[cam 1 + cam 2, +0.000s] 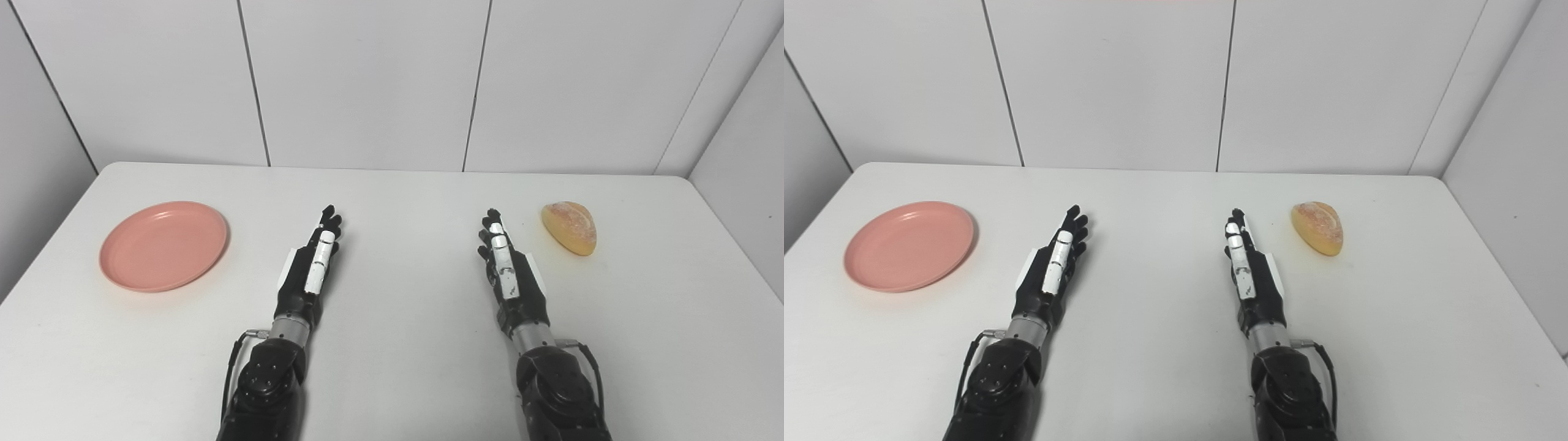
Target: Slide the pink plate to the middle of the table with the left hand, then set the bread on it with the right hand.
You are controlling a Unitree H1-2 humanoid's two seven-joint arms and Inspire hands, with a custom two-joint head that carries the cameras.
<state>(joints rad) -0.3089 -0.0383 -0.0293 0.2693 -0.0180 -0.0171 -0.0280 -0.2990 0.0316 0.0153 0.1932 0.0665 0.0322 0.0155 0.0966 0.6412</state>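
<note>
A round pink plate (pixel 163 245) lies empty on the left side of the white table (pixel 404 202). A golden bread roll (pixel 569 228) lies on the right side of the table. My left hand (pixel 313 263) rests edge-on near the middle, fingers stretched forward, open and empty, well to the right of the plate. My right hand (pixel 507 266) is also open and empty, fingers stretched forward, a short way left of the bread. Neither hand touches anything. The plate (pixel 909 245), the bread (pixel 1319 228) and both hands (pixel 1052 266) (pixel 1251 269) also show in the right eye view.
White wall panels (pixel 367 79) stand behind the table's far edge and along both sides. The table's left and right edges run clear of the plate and the bread.
</note>
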